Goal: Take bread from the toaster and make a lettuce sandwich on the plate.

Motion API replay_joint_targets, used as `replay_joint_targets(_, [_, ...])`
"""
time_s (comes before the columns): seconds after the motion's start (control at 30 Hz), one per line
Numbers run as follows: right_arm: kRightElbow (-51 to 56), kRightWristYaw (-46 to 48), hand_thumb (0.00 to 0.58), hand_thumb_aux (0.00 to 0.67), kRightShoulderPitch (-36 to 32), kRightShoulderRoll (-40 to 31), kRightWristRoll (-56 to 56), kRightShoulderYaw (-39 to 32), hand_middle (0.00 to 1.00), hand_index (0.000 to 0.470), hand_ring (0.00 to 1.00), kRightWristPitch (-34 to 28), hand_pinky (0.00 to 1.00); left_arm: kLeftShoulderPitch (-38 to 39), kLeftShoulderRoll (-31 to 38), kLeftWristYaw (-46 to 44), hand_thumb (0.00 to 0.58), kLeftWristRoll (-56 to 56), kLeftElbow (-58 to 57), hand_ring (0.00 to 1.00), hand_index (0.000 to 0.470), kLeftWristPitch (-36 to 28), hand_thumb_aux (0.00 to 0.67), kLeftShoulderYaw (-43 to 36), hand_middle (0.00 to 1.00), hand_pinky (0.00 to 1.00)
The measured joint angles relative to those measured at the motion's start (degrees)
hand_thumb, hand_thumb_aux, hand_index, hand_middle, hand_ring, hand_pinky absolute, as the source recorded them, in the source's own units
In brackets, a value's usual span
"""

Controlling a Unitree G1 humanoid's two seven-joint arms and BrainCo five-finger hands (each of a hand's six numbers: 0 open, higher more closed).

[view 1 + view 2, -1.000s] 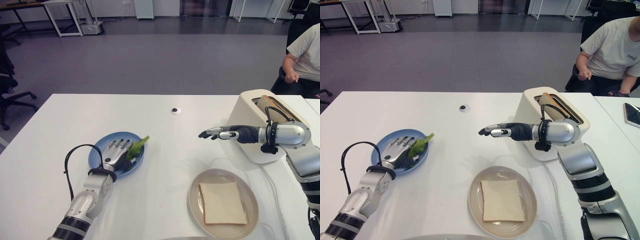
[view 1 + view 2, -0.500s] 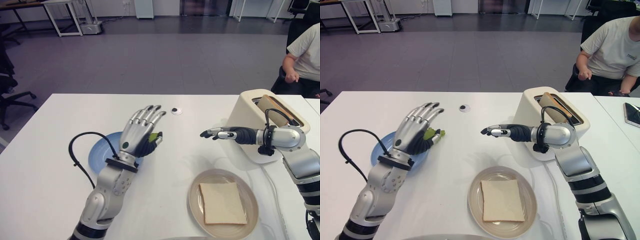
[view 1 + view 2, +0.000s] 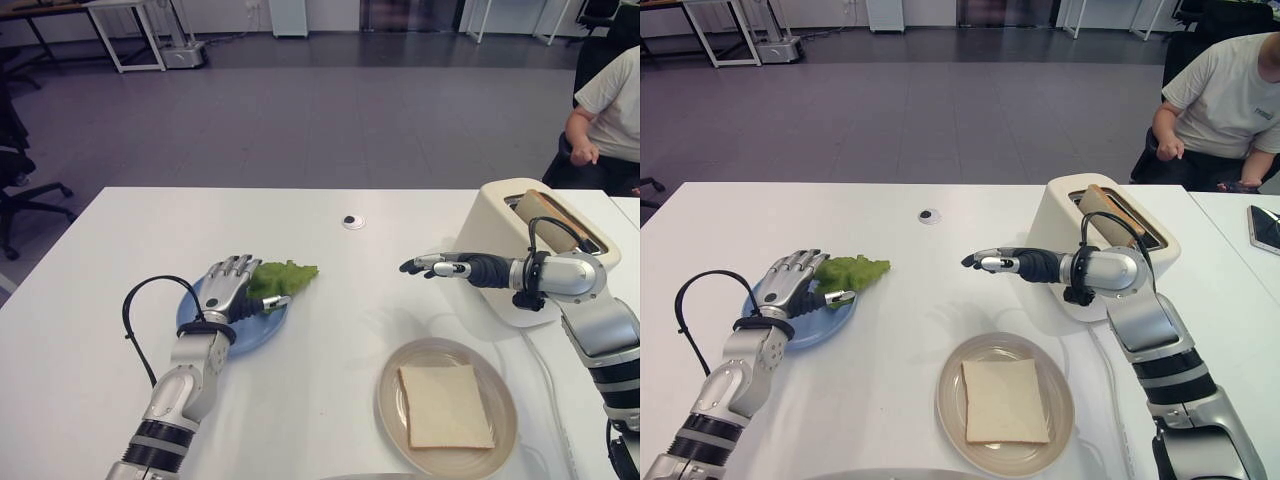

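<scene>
My left hand (image 3: 228,288) rests over the blue plate (image 3: 250,332) at the table's left. Its fingers and thumb are open beside a green lettuce leaf (image 3: 284,276), which hangs out over the plate's far right rim. My right hand (image 3: 432,266) hovers open and flat in front of the cream toaster (image 3: 497,228), fingers pointing left, holding nothing. A bread slice (image 3: 552,214) sticks up from the toaster's slot. One bread slice (image 3: 444,405) lies flat on the clear plate (image 3: 386,392) at the front right.
A small black-and-white disc (image 3: 352,221) lies at the table's far middle. The toaster's white cable (image 3: 547,372) runs down the right side. A phone (image 3: 1265,229) lies at the far right. A person sits behind the table's right corner.
My left hand rose from the blue plate with the lettuce, then came back down over it; the leaf now spreads past the right rim. The right hand barely moved.
</scene>
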State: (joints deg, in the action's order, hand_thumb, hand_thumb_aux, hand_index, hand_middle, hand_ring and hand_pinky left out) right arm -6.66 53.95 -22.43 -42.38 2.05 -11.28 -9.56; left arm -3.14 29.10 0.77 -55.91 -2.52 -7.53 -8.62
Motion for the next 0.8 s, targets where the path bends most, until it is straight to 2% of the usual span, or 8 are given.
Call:
replay_joint_targets(0.17, [0.58, 0.06, 0.000, 0.000, -0.02, 0.27, -0.24, -0.58, 0.00, 0.000, 0.00, 0.86, 0.00, -1.40, -0.61, 1.22, 0.000, 0.62, -4.48, 0.00, 0.000, -0.91, 0.000, -2.04, 0.00, 0.00])
replay_joint_targets(0.2, [0.58, 0.05, 0.000, 0.000, -0.02, 0.27, -0.31, -0.57, 0.00, 0.000, 0.00, 0.88, 0.00, -2.26, -0.60, 1.77, 0.244, 0.63, -5.31, 0.00, 0.112, -0.95, 0.160, -2.18, 0.00, 0.00])
replay_joint_targets(0.23, [0.58, 0.05, 0.000, 0.000, -0.01, 0.27, -0.32, -0.58, 0.00, 0.000, 0.00, 0.91, 0.00, -2.97, -0.54, 2.49, 0.580, 0.62, -6.32, 0.00, 0.470, -0.94, 0.670, -2.43, 0.00, 0.00])
replay_joint_targets(0.63, [0.66, -0.68, 0.000, 0.000, 0.14, 0.86, -1.22, -0.77, 0.00, 0.000, 0.00, 1.05, 0.00, -4.69, -0.30, 4.81, 0.580, 1.65, -8.17, 0.00, 0.470, -0.06, 0.670, -4.86, 0.00, 0.00])
replay_joint_targets(0.8, [1.33, -0.99, 0.000, 0.000, 0.35, 1.17, -2.16, -1.33, 0.00, 0.000, 0.00, 1.46, 0.00, -4.09, -1.76, 5.84, 0.580, 5.53, -1.12, 0.00, 0.470, 0.71, 0.670, -2.96, 0.00, 0.00])
